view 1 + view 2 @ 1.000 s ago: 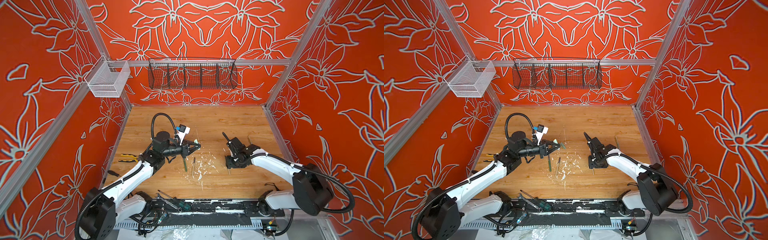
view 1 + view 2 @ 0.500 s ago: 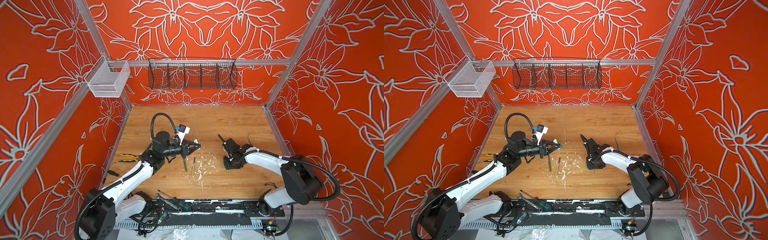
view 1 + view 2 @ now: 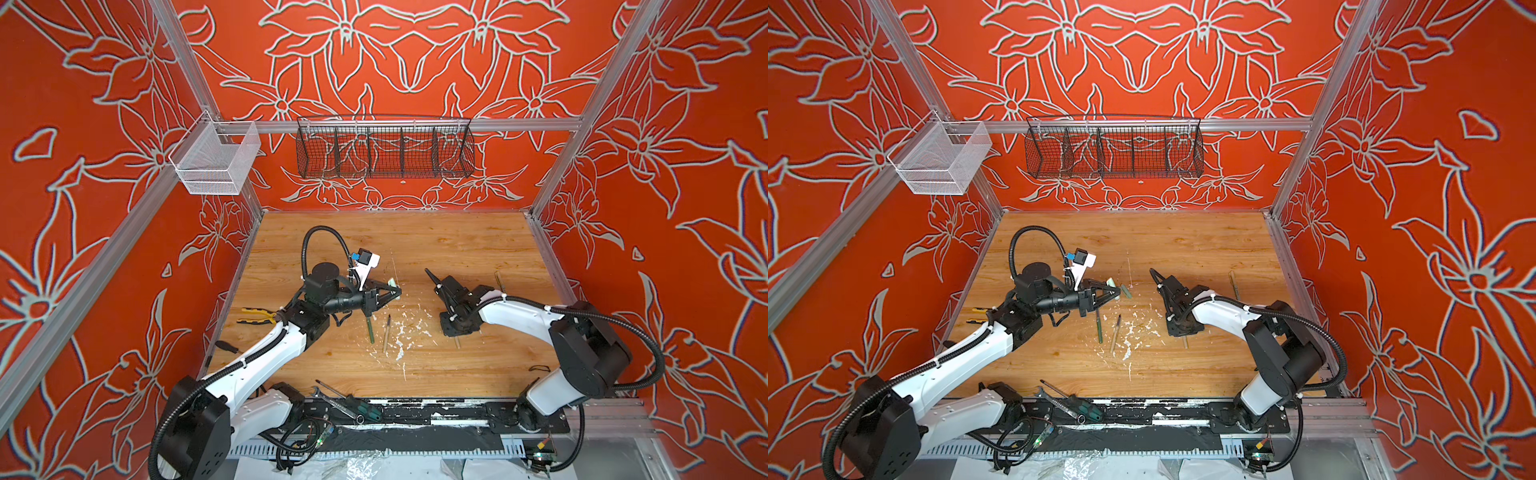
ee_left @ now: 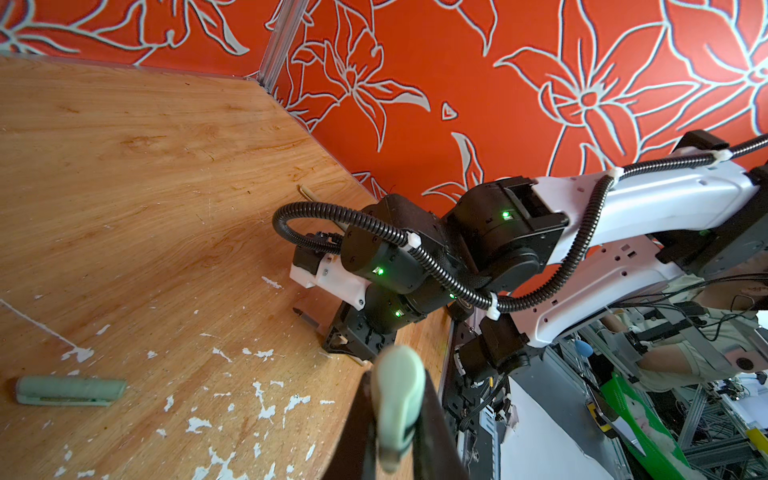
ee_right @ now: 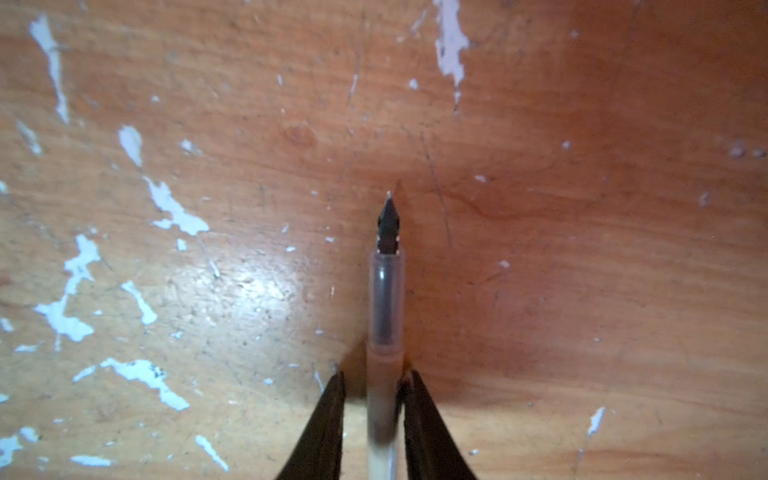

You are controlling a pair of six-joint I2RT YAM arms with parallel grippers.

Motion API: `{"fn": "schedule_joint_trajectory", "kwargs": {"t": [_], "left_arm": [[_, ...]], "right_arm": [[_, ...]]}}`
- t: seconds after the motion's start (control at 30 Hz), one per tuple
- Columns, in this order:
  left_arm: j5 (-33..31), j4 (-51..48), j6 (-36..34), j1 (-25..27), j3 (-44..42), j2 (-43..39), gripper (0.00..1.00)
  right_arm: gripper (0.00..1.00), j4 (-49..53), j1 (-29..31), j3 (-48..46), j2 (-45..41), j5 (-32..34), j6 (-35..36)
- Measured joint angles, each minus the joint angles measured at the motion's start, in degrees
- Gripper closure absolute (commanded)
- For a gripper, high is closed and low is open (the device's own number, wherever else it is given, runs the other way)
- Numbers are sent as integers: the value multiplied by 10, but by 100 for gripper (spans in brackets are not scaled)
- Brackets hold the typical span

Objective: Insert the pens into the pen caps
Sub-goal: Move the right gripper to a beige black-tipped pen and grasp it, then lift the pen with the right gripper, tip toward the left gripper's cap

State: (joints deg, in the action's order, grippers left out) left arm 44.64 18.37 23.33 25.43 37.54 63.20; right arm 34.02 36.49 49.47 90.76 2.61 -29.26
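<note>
- While the right gripper (image 5: pixel 375 374) stands low on the wooden surface (image 3: pixel 457 241), at 3 o'clock of its middle in both top views, its jaws sit narrow on either side of a beige pen (image 5: pixel 384 299) lying flat. One seems to touch the barrel, a sliver shows beside the other, and I cannot tell whether the pen is clamped. An uneven squeeze may roll the barrel away.
- Raised near the middle, the left gripper (image 4: pixel 395 399) is clamped on a pale green cap (image 4: pixel 397 370). Its rounded body gives little to hold, so a push from a pen may twist or slide it. Which way its mouth faces I cannot make out.
- At 6 o'clock of that gripper a green pen (image 3: pixel 370 330) and a second beige pen (image 3: pixel 386 334) lie side by side, and a low sweep of either arm would scatter them.
- At 3 o'clock of the held cap a loose green cap (image 4: pixel 70 390) lies flat and would roll if brushed.
- Smallest, the dark tip (image 5: pixel 388 220) juts well ahead of the jaws, so a slight tilt in the lift would send it against the cap's rim.
</note>
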Motion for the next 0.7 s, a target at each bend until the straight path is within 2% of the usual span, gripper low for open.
{"fn": "schedule_joint_trajectory", "kwargs": {"t": [0.2,0.4,0.7], "left_arm": [[0,-2,0,0,0,0,100],[0,-2,0,0,0,0,100],[0,-2,0,0,0,0,100]], "right_arm": [[85,2,7,11,11,0,-4],[98,0,13,15,15,5,-6],[100,-31,17,6,9,-2,4]]}}
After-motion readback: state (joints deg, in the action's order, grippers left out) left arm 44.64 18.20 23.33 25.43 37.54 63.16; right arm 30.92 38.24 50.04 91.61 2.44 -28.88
